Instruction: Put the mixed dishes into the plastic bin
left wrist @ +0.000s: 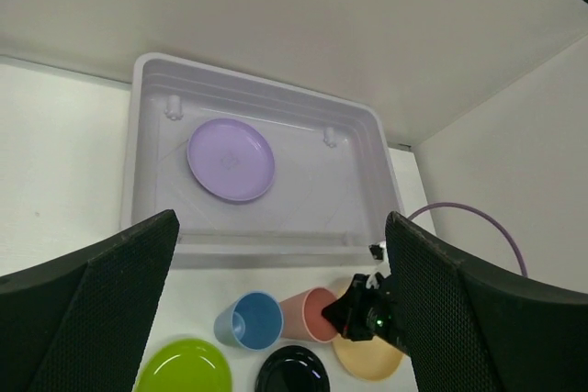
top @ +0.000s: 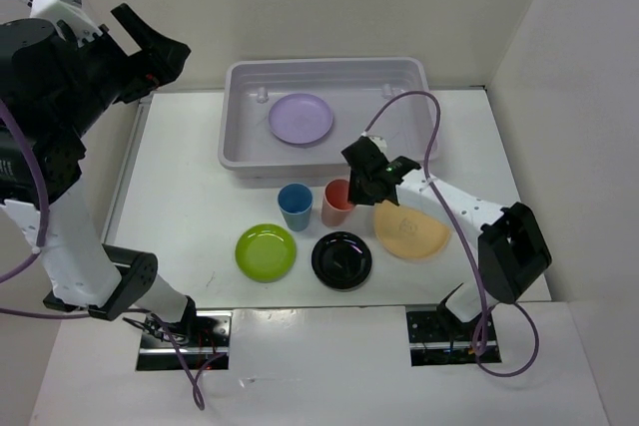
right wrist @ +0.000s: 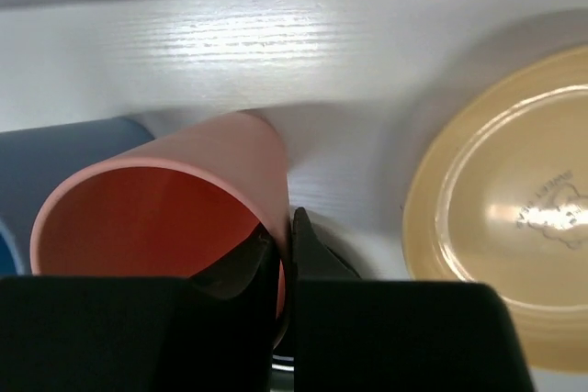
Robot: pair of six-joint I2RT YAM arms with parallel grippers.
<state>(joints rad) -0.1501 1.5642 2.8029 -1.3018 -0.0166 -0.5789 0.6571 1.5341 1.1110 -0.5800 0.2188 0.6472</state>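
Plainly upright salmon-red cup [top: 338,202], mouth up.

The white table [top: 180,197] carries the bin [top: 232,117] against its far edge, about midway along. Just in front of the bin, the blue cup [top: 295,205] and red cup [top: 337,202] stand side by side. Whether the red cup's base rests fully on the tabletop is hard to tell. Toward the near edge lie the green plate [top: 266,251] on the left, the black plate [top: 341,259] in the middle, and the orange plate [top: 414,234] on the right, slightly farther back.
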